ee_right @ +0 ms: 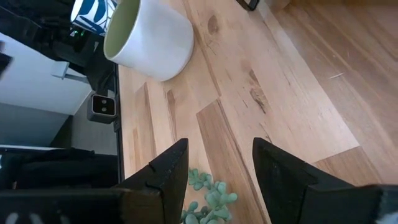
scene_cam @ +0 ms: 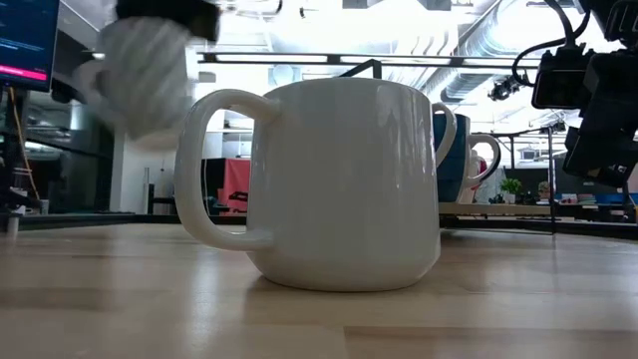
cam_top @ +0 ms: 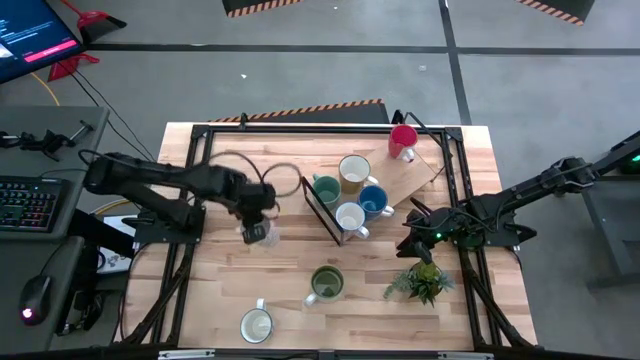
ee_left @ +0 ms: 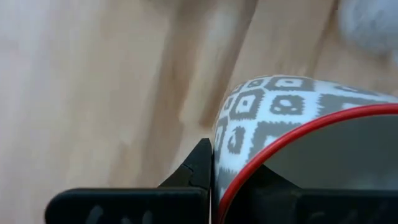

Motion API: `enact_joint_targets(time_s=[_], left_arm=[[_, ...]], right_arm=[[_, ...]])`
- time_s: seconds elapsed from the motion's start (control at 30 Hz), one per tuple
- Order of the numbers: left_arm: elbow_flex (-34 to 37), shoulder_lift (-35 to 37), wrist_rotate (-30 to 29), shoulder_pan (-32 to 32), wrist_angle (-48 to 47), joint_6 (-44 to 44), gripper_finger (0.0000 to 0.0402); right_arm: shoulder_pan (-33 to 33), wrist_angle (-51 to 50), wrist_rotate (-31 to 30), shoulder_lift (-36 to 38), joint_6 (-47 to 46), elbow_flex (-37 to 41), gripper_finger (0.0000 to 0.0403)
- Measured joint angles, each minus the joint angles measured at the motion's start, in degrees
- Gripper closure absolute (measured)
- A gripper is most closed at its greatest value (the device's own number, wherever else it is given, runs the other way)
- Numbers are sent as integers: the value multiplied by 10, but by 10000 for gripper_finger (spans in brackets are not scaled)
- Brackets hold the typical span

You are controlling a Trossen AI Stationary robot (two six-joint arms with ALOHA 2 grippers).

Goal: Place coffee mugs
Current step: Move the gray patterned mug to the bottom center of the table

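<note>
High view: left gripper (cam_top: 256, 232) over the left-centre of the table (cam_top: 230, 285), pinched on a patterned mug (cam_top: 256, 234) with a red rim; right gripper (cam_top: 420, 243) parked near the right side, just above the potted plant (cam_top: 420, 281).
Left wrist view: fingers pressed onto the wall of the patterned mug, one finger (ee_left: 202, 165) outside against the grey-and-white pattern, the other hidden inside the rim.
Low view: patterned mug off the wood, seen raised at upper left; big white mug (scene_cam: 339, 184) standing near the camera.
Right wrist view: fingers spread, nothing between them; plant leaves just beyond, a pale mug with green inside (ee_right: 149, 37) farther off.
Step in hand: by the look of it, carrying one mug, lifted and not yet set down.
Next move: probably a transfer toward the wooden board (cam_top: 395, 180) where the others are gathered, then lowering upright into a free spot and releasing; needs clearance from the black stand (cam_top: 322, 210) and the mugs already there.
Count, on board: four clustered, namely teal mug (cam_top: 326, 188), cream mug (cam_top: 354, 172), blue mug (cam_top: 373, 201), white mug (cam_top: 350, 217); red mug (cam_top: 403, 140) at the far corner.
Count, loose on table: olive mug (cam_top: 326, 283) near the front centre, pale mug (cam_top: 257, 324) at the front edge.
Count, held: one.
Total mugs visible: eight.
Plants: one.
</note>
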State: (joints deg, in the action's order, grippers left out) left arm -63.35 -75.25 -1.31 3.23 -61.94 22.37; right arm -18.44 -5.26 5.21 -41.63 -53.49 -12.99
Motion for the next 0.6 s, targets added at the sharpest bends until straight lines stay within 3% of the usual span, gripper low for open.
enact_joint_targets(time_s=[0.27,0.6], left_arm=[[-208,-66,-64,-86,-16,-126,394],[-527,-269,-83,-159,-99,-264,394]], right_arm=[[0,-3,-12,0,-1,0,242],[0,-7,-6,0,-5,0,242]])
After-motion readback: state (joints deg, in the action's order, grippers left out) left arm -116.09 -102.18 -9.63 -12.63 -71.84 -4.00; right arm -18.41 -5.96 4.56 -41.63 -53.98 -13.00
